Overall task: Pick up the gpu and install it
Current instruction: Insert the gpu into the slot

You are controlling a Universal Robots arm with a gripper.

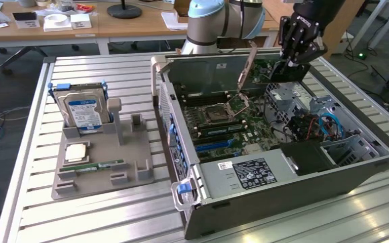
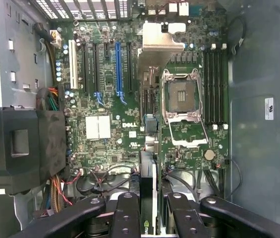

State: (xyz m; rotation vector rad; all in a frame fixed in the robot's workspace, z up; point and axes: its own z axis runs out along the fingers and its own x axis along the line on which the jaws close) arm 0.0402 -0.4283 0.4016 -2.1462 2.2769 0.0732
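The gpu (image 1: 285, 73), a thin dark card, hangs edge-down above the far end of the open computer case (image 1: 282, 187). My gripper (image 1: 290, 59) is shut on its upper edge. In the wrist view the gpu (image 2: 147, 168) runs edge-on away from between my black fingers (image 2: 127, 210), and a silver bracket (image 2: 162, 42) shows at its far end. My gripper (image 2: 152, 210) holds it well above the motherboard (image 2: 105, 129). The card hangs clear of the blue slot (image 2: 119, 64) and the processor socket (image 2: 182, 96), and touches neither.
A grey holder (image 1: 137, 172) on the slatted table carries a hard drive with a blue label (image 1: 83, 109), a chip (image 1: 76, 151) and a green RAM stick (image 1: 103, 165). Inside the case are a grey power supply (image 1: 309, 157) and cable bundles (image 1: 306, 126). Desks stand behind.
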